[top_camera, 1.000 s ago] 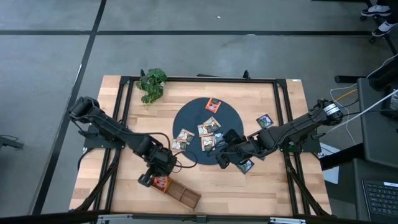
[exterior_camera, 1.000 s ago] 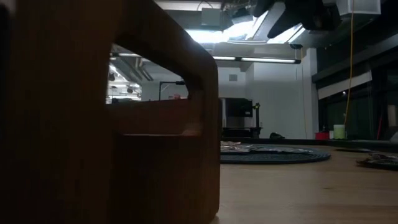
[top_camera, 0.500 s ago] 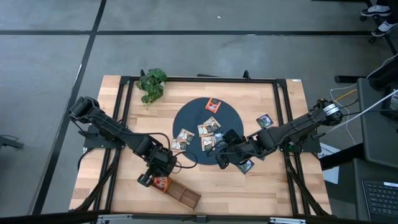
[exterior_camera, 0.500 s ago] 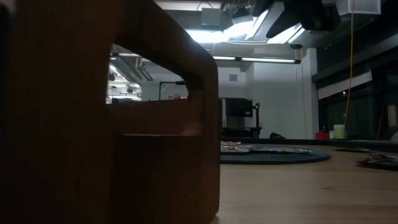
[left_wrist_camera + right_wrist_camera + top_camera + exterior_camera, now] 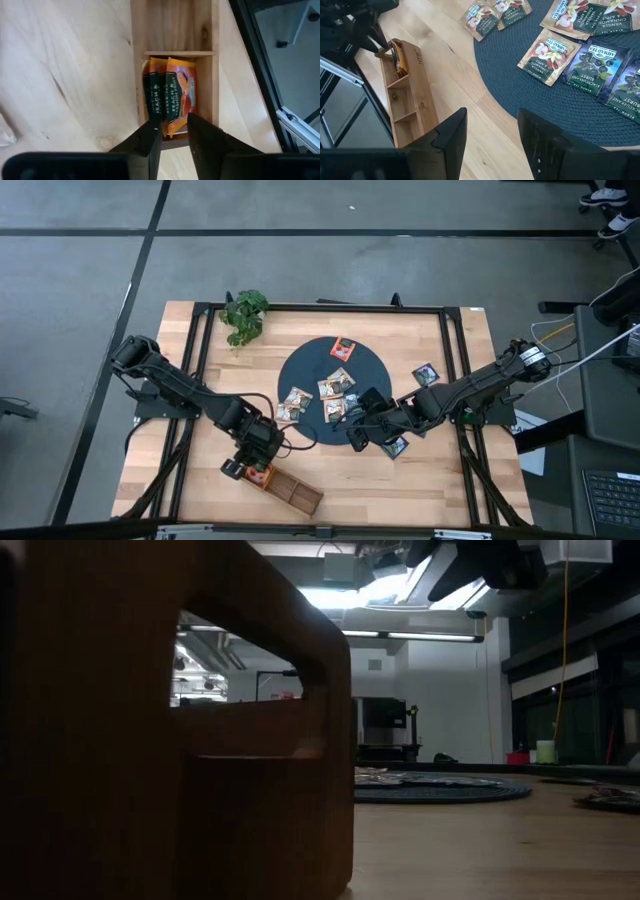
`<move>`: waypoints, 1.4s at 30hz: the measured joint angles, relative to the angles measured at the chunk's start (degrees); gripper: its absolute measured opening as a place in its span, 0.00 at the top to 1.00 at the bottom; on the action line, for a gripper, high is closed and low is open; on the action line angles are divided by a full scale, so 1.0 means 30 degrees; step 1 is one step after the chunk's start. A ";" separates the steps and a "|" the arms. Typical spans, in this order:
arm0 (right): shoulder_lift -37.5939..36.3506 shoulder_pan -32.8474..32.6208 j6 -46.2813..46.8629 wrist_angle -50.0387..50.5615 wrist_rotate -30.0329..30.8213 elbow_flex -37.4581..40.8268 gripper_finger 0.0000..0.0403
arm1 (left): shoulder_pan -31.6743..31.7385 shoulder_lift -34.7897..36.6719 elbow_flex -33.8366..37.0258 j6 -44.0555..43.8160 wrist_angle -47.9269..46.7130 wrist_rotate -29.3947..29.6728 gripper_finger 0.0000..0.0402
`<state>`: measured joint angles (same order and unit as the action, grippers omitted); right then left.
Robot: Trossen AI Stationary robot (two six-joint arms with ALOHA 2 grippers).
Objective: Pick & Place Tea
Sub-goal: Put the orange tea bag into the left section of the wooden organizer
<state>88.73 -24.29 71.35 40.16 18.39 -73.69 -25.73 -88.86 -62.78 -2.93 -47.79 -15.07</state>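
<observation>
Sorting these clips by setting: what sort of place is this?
Probably a robotics lab or workshop: a framed wooden table on bare grey floor, ceiling strip lights over a large open room, and a desk keyboard beside the rig.

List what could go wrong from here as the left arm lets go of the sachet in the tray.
1. The orange sachets stand on edge in the tray's end compartment, right at the left gripper; a fingertip might snag one on retreat.
2. The right gripper hangs open over the mat's rim; descending there may miss any sachet.
</observation>
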 joint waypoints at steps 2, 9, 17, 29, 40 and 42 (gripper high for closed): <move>0.0000 0.0000 -0.0248 0.0007 0.0013 0.0000 0.56 | 0.0348 0.0087 0.0000 -0.0747 0.0005 0.0017 0.77; 0.0303 0.0000 -0.0366 0.0910 0.1684 0.0000 0.56 | 0.2660 0.2491 0.0000 -0.3194 0.0174 0.1617 0.78; -0.0083 0.0713 0.0765 0.0165 0.2078 0.2802 0.56 | 0.8490 0.5089 0.1312 -0.5938 0.5612 0.1260 0.80; -0.0182 0.5729 -0.0859 -0.8125 -0.0328 0.7850 0.56 | 1.4100 -0.0620 -0.0264 -0.5037 0.9599 -0.2037 0.84; -0.0182 1.1444 -0.3833 -0.7213 -0.2465 0.7548 0.56 | 1.6045 -0.5827 -0.5046 -0.3229 0.9438 0.1582 0.89; -0.0182 1.2702 -0.4162 -0.7242 -0.3632 0.7548 0.56 | 1.6280 -0.6570 -0.5659 -0.3494 0.9245 0.1625 0.91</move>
<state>88.18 13.81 58.86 18.44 7.49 -51.05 23.12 -108.57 -79.76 -13.41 -20.06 -10.19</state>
